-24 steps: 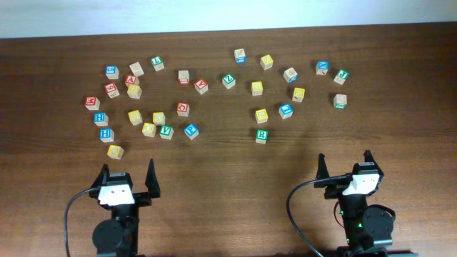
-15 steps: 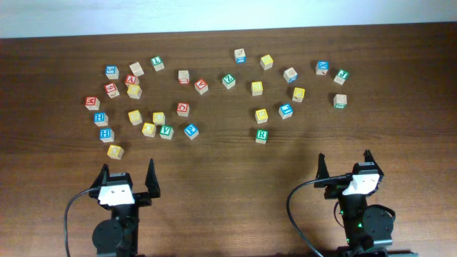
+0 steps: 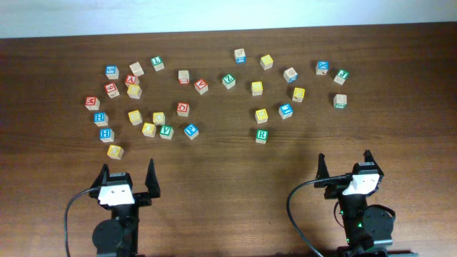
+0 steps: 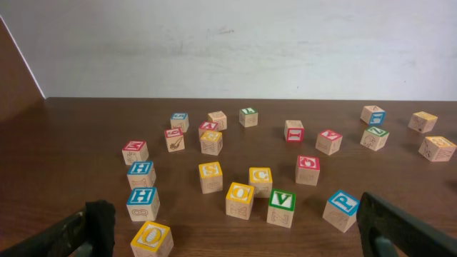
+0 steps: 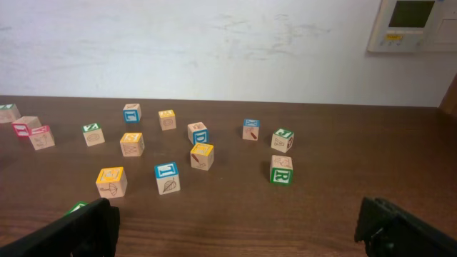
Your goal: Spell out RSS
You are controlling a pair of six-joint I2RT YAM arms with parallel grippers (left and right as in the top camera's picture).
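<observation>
Brown wood table (image 3: 228,214), starting at my near edge. Left gripper (image 3: 128,170) sits low on the left, fingers spread wide with nothing between them. Right gripper (image 3: 344,160) sits low on the right, also spread wide and empty. Both are well apart from every cube.

Next out is the R cube (image 3: 262,135), white letter on a green face. It lies flat and alone, ahead and left of my right gripper, and is the nearest cube on that side. Just beyond it is a yellow-faced cube (image 3: 261,115), with a blue cube (image 3: 285,111) near its right, apart from it.

On the left, a lone yellow cube (image 3: 115,151) lies closest to the left gripper. Past it is the left cluster (image 3: 143,107) of mixed red, blue, green and yellow cubes, loosely scattered.

I can't read an S on any yellow face from overhead. In the left wrist view one curly-letter yellow cube (image 4: 210,176) might be an S, but I can't tell.

Farther out, the right scatter (image 3: 293,75) runs toward the back edge. Behind it all is a white wall (image 4: 285,43), with a pale wall panel (image 5: 410,25) at the top right in the right wrist view.
</observation>
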